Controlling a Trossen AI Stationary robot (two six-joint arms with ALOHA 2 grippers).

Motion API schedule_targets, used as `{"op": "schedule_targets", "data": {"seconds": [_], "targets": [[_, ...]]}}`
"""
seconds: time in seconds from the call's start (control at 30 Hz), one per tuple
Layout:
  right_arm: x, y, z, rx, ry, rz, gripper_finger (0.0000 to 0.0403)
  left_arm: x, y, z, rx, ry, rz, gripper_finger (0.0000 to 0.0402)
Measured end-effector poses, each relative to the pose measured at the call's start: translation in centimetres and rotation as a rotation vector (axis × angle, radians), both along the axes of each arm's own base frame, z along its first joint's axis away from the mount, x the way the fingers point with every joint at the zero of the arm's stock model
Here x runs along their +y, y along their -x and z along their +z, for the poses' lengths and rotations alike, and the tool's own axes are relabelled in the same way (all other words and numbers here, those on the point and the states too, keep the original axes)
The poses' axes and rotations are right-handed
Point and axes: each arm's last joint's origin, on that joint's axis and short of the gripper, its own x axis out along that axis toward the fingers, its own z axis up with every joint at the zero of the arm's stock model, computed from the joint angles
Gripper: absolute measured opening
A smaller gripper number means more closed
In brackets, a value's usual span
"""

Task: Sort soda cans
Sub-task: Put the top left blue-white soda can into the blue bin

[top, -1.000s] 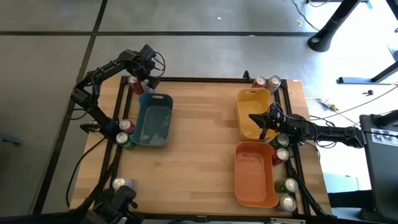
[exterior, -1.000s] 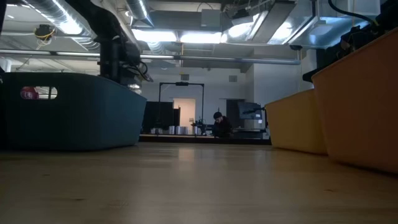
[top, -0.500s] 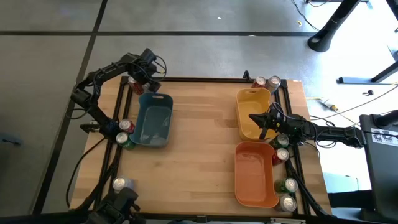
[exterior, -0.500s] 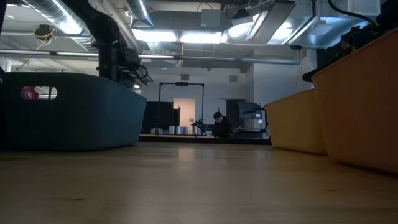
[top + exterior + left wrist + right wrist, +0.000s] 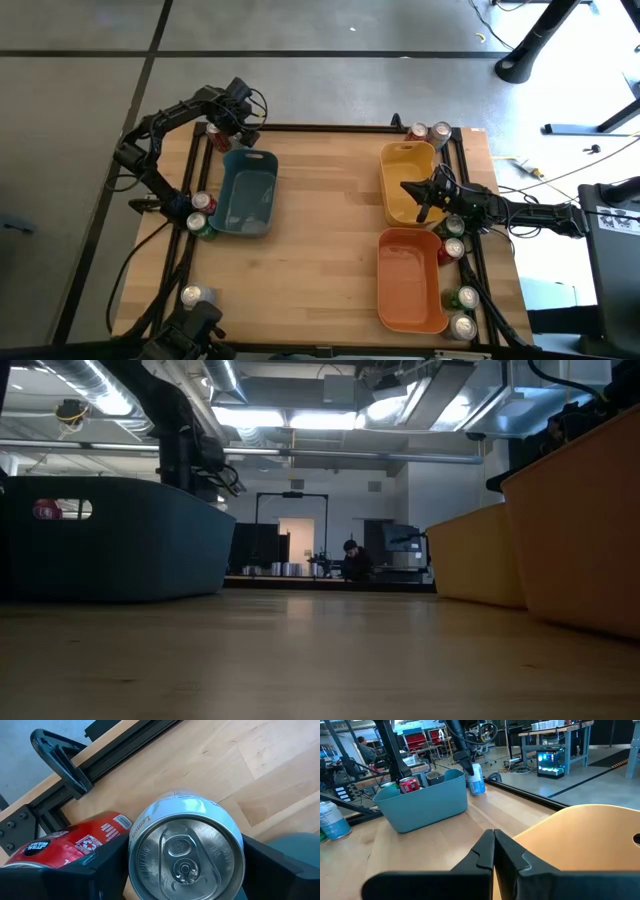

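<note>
Our left gripper straddles a silver can at the table's far-left edge, fingers spread, contact unclear; right gripper closed.

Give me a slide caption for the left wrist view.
Left hand straddles a silver soda can, fingers either side, red can standing beside it near the table's corner.

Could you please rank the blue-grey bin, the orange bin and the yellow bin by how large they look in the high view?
1. orange bin
2. blue-grey bin and yellow bin: too alike to rank, and an arm hides part of the yellow one.
</note>
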Motion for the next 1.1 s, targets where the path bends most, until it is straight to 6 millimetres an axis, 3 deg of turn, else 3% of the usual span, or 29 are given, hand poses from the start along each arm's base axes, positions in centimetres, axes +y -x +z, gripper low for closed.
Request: {"op": "schedule_targets", "data": {"seconds": [0.33, 0.8, 1.1], "targets": [[0.0, 0.0, 0.0, 0.0, 0.001, -0.001, 0.0007, 0.0, 0.0, 0.6, 0.014, 0.008, -0.026, 0.029], [0.0, 0.0, 0.0, 0.004, 0.008, -0.001, 0.0007, 0.0, -0.6, 7.8, -0.012, -0.008, -0.07, 0.029], [0.0, 0.0, 0.0, 0.007, 0.018, 0.0, 0.0007, -1.7, -1.9, 11.3, -0.083, 0.028, -0.153, 0.029]]}}
